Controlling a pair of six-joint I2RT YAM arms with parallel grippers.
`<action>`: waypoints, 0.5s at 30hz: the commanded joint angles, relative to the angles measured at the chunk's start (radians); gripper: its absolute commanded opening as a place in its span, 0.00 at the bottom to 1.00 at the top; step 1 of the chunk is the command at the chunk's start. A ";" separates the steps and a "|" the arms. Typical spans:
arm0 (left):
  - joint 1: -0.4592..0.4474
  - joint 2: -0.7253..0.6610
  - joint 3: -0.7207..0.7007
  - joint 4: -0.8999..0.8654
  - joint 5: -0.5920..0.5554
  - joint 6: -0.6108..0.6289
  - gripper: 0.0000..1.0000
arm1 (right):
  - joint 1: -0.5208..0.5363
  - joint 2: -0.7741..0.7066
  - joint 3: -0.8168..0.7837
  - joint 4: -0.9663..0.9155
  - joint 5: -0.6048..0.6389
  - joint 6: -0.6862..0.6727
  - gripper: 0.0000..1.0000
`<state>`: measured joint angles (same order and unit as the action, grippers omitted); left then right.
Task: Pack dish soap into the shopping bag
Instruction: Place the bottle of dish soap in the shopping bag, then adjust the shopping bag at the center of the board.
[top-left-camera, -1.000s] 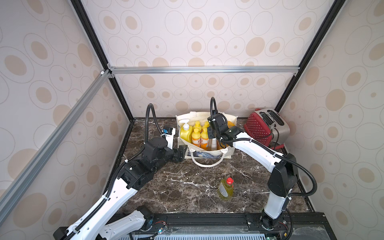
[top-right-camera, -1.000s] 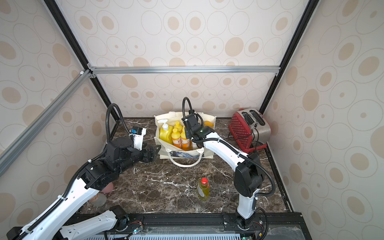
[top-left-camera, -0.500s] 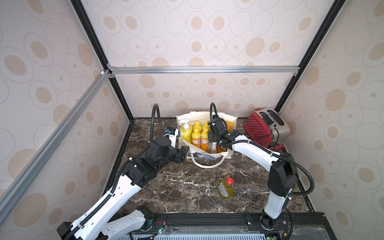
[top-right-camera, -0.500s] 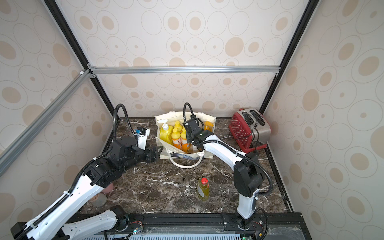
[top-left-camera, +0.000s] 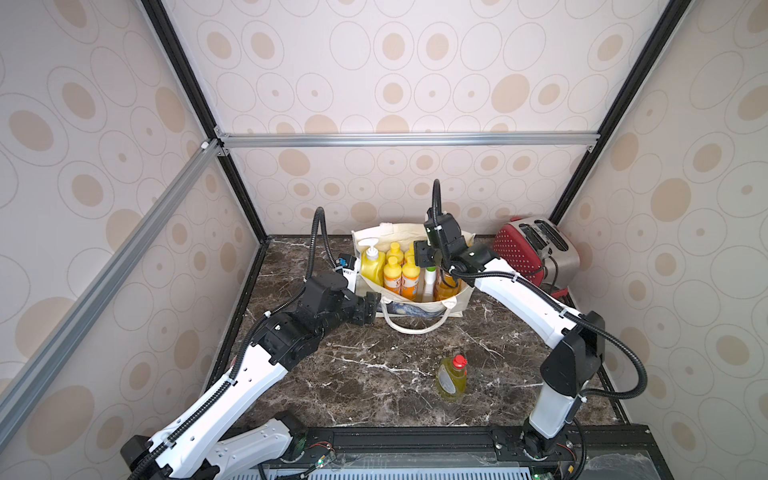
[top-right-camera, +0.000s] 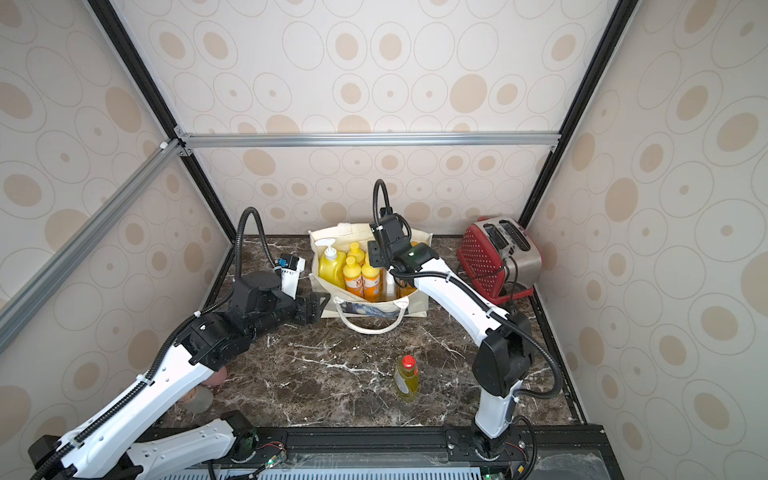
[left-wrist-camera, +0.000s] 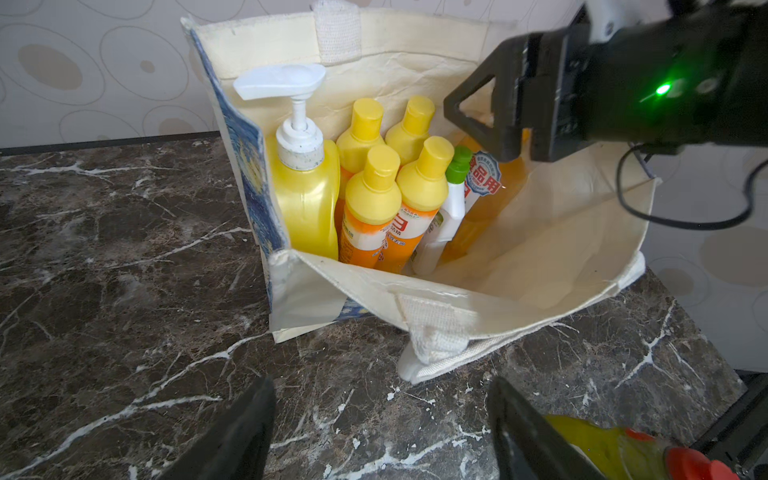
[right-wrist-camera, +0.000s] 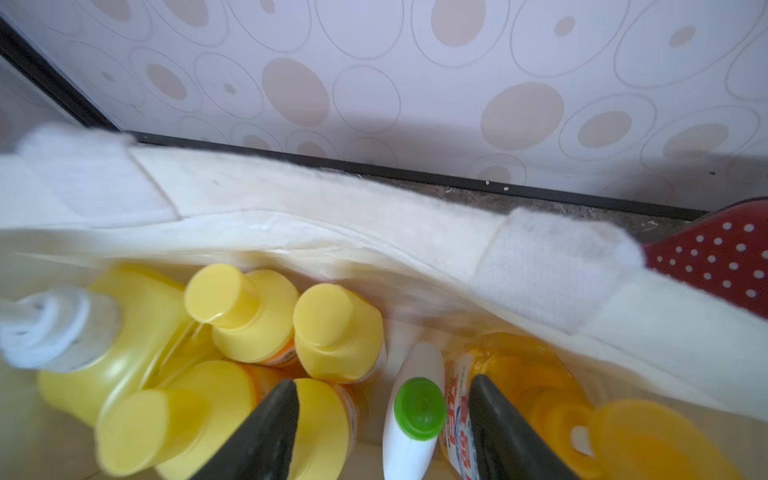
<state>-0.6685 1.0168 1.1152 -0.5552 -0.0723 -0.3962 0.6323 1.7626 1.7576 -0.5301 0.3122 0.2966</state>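
- Right gripper (right-wrist-camera: 384, 380): my jaws are spread inside the mouth of the bag (left-wrist-camera: 415, 54). The white bottle (right-wrist-camera: 417, 409) stands between the fingers, clear of both.
- Left gripper (left-wrist-camera: 380, 382): jaws spread, empty, low before the bag's near corner.
- Bag: seven bottles upright inside.
- Red-capped bottle (top-left-camera: 451, 376): on the table (top-left-camera: 353, 374), well nearer to me than both grippers.

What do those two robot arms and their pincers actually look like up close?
The left arm and right arm are glossy white shells joined by chunky black joints. A black ribbed hose arcs off each. The left gripper and right gripper are black, each with two tapering fingers on triangular frames. A green light glows near the right wrist.
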 joint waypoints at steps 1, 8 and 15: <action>0.004 0.007 0.016 0.006 0.001 0.003 0.79 | -0.014 -0.087 0.043 -0.121 -0.105 -0.025 0.68; 0.004 0.060 0.056 0.017 0.119 0.023 0.80 | -0.014 -0.254 -0.030 -0.317 -0.197 -0.052 0.64; -0.029 0.158 0.174 0.071 0.230 0.020 0.80 | -0.026 -0.351 -0.216 -0.429 -0.093 -0.038 0.61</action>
<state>-0.6781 1.1561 1.2034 -0.5320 0.0994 -0.3946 0.6128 1.4086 1.6047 -0.8532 0.1841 0.2569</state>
